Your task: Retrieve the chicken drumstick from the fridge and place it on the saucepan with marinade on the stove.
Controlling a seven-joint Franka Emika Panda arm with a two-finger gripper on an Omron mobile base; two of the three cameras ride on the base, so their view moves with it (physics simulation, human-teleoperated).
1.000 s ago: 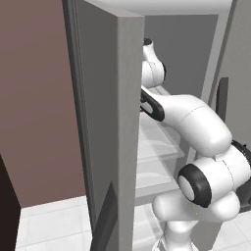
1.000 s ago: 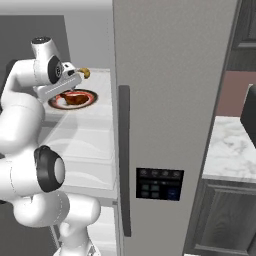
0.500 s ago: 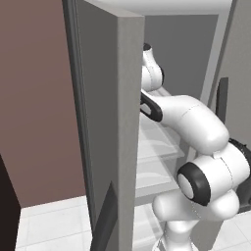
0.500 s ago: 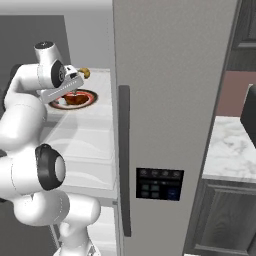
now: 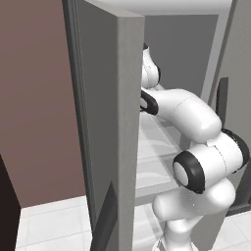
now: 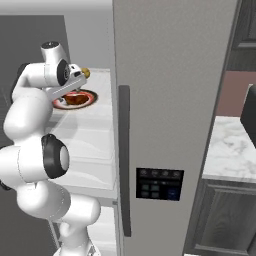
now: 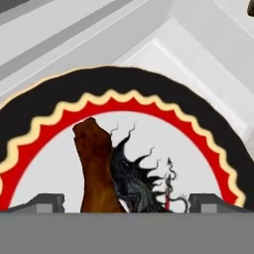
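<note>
Spread wide, the two-finger claw (image 7: pixel 127 201) hung inside the tall light-grey two-door fridge (image 6: pixel 170 100), gripping nothing. On that fridge's white shelf sat a round white plate with a dark red rim (image 7: pixel 49 134); the reddish-brown chicken drumstick (image 7: pixel 96 168) lay on it between the fingertips (image 7: pixel 47 202).

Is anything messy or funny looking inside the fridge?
Nothing looks spilled or broken. The chicken drumstick lies on a round plate with a dark, red and zigzag rim, sitting flat on a white fridge shelf. The open end effector hovers right over the drumstick.
</note>
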